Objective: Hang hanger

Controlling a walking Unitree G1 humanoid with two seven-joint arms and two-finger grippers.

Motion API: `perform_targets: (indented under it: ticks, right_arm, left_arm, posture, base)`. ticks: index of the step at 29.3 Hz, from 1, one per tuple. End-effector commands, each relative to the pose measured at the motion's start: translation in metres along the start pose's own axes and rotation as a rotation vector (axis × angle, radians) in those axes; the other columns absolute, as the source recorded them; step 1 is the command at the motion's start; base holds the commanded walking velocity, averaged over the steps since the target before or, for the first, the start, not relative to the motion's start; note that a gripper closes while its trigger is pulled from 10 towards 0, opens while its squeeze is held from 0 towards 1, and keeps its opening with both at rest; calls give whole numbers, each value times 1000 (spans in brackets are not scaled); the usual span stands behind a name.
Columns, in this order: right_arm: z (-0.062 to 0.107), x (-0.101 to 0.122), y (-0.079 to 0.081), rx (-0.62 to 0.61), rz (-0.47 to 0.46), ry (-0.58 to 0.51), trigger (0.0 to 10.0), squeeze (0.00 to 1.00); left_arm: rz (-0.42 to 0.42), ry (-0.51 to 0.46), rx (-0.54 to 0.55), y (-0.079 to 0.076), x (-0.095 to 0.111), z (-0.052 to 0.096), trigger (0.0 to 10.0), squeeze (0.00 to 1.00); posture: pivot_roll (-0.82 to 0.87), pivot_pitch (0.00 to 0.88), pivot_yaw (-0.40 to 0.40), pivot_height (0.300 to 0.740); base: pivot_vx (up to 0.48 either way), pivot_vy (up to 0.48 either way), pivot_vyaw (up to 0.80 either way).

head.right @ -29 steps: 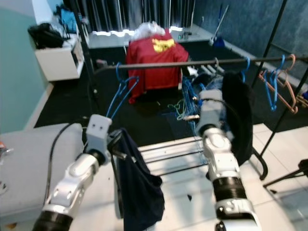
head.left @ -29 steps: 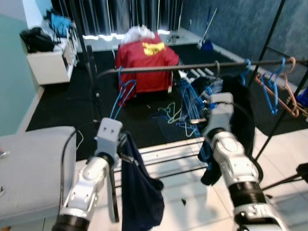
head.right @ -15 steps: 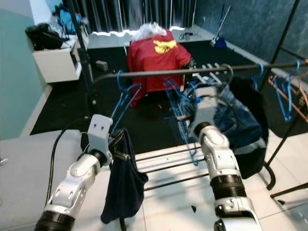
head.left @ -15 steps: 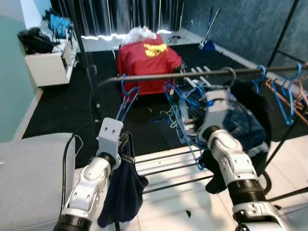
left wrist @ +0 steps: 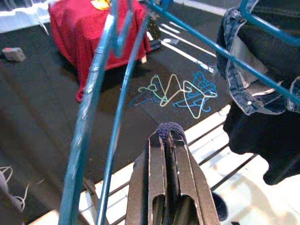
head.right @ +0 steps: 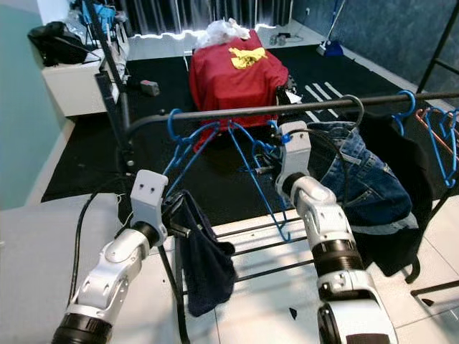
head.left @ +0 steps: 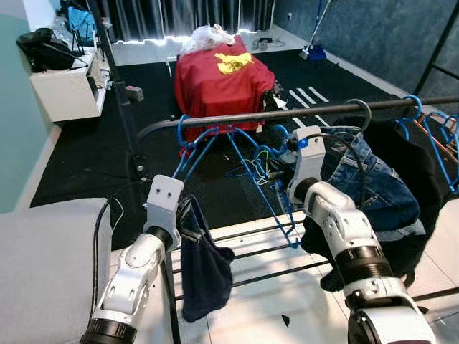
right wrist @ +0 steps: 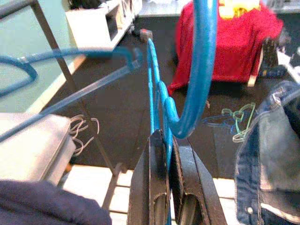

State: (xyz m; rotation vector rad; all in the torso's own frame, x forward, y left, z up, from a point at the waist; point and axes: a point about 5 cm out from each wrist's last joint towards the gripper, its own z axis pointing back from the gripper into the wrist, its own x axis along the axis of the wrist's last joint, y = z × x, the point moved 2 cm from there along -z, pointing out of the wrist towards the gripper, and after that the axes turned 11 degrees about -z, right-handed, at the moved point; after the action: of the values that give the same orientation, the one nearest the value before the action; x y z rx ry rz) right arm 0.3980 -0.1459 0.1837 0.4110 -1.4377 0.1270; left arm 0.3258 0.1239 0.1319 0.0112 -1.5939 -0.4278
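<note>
A dark rail (head.left: 251, 117) runs across the clothes rack in front of me. My right gripper (right wrist: 165, 136) is shut on a blue hanger (head.left: 262, 190) just under the rail, beside the jeans. The hanger's hook (right wrist: 201, 70) curves up from the fingers; whether it rests on the rail I cannot tell. Lower and to the left, my left gripper (left wrist: 169, 136) is shut on a navy cloth (head.left: 204, 272) that hangs limp below it.
Another blue hanger (head.left: 188, 143) hangs at the rail's left end. Jeans (head.left: 369, 175), a black garment (head.left: 423, 161) and more blue hangers (head.left: 439, 140) hang to the right. Loose hangers (left wrist: 183, 91) lie on the dark floor. A red-covered box (head.left: 219, 79) stands behind, a grey surface (head.left: 43, 265) at my left.
The whole view has moved closer to the rack. My right gripper with the blue hanger now sits closer under the rail. The navy cloth has swung in my left gripper.
</note>
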Motion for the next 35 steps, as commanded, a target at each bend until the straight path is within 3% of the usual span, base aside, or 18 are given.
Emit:
perform_targets:
  ticks: [1,11,18,28,35]
  right_arm:
    - [-1,17,4,31,23,-70,10000,0]
    - [-5,27,3,11,-14,-106,10000,0]
    - [-18,30,0,1,-32,-60,10000,0]
    - [-31,58,-2,-16,-20,-70,10000,0]
    - [-34,66,-4,-26,-26,-80,10000,0]
  left_arm:
    - [-19,-3,16,6,1,7,10000,0]
    - [-27,8,5,6,-2,18,10000,0]
    - [-51,12,-30,4,-1,25,10000,0]
    - [-78,20,-58,1,0,44,10000,0]
    - [-83,36,-71,-1,-1,48,10000,0]
  posture:
    - [-2,22,-8,740]
    - [12,57,3,740]
    - [24,98,-1,740]
    - [52,134,-30,740]
    - [63,136,-32,740]
  base:
    - [0,0,0]
    - [0,0,0]
    - [0,0,0]
    - [0,0,0]
    - [0,0,0]
